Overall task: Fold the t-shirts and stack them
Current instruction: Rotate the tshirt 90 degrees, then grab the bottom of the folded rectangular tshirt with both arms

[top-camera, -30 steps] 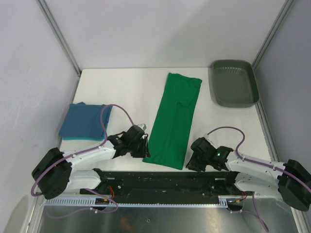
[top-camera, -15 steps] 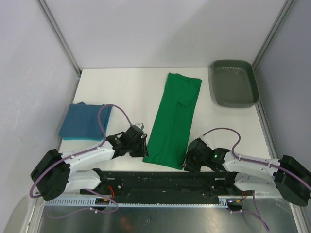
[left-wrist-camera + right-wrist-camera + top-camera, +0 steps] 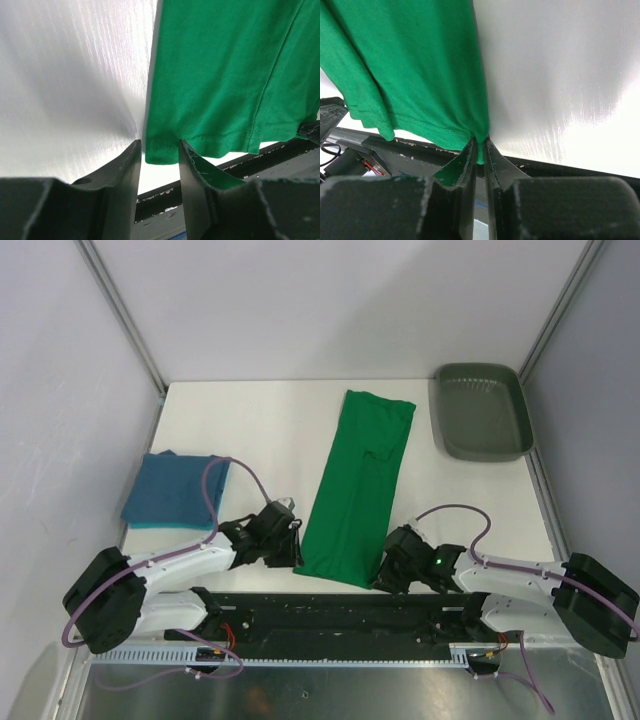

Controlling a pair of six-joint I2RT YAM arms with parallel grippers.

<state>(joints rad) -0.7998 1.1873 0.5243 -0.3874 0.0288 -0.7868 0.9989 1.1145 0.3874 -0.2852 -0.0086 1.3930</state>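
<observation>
The right gripper has slid left in the last second to the near right corner of the green t-shirt. Its jaws are now pinched together on the hem. The left gripper waits at the near left corner, jaws apart astride the hem, not clamped. The shirt lies as a long strip mid-table, with the folded teal t-shirt far left. The next fold likely needs only the left grip.

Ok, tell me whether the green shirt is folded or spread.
Folded lengthwise: the bright green cotton t-shirt lies as a long narrow strip.
</observation>
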